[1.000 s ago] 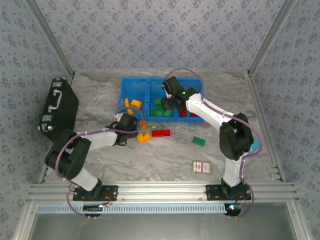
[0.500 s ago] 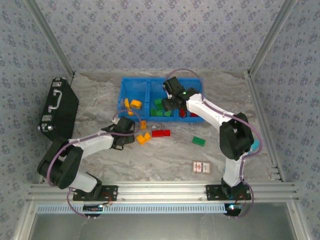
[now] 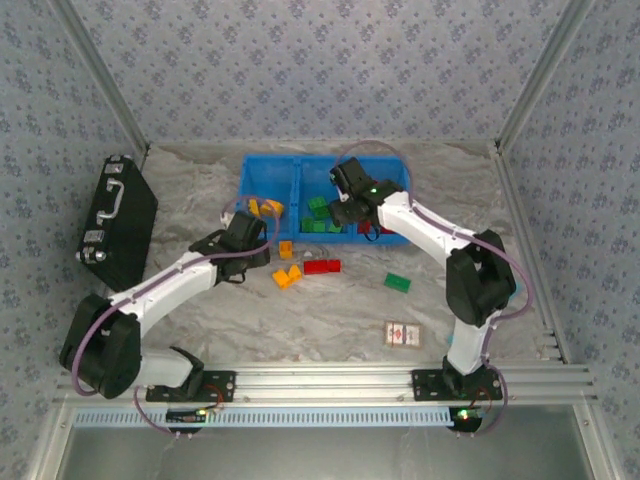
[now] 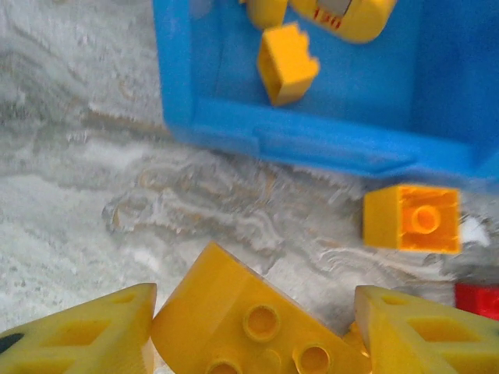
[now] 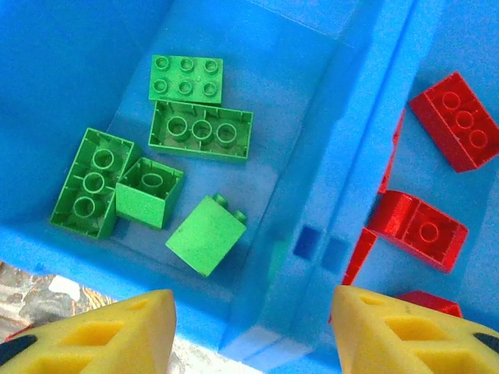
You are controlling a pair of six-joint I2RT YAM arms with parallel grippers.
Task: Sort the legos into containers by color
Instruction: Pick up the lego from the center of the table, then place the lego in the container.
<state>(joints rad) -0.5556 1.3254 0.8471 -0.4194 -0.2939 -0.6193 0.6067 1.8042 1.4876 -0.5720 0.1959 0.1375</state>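
My left gripper (image 4: 256, 312) is shut on an orange-yellow lego (image 4: 249, 327), tilted between the fingers just short of the blue bin's front wall (image 4: 312, 144). From above, this gripper (image 3: 252, 240) hangs by the bin's (image 3: 270, 165) left container, where yellow legos (image 3: 265, 208) lie. My right gripper (image 5: 253, 300) stands open with nothing in it over the divider (image 5: 366, 156) between the green legos (image 5: 201, 131) and the red legos (image 5: 456, 121). Seen from the top, it (image 3: 345, 205) hovers over the bin's middle.
Loose legos lie in front of the bin: three orange (image 3: 287, 250) (image 3: 288, 276), a red one (image 3: 322, 266), a green one (image 3: 398, 283). A flat card box (image 3: 401, 333) sits nearer the bases. A black case (image 3: 118, 220) leans at the left edge.
The left arm has lifted its gripper up from the table and shifted it slightly toward the bin's left container. The right gripper has edged a little to the right over the bin.
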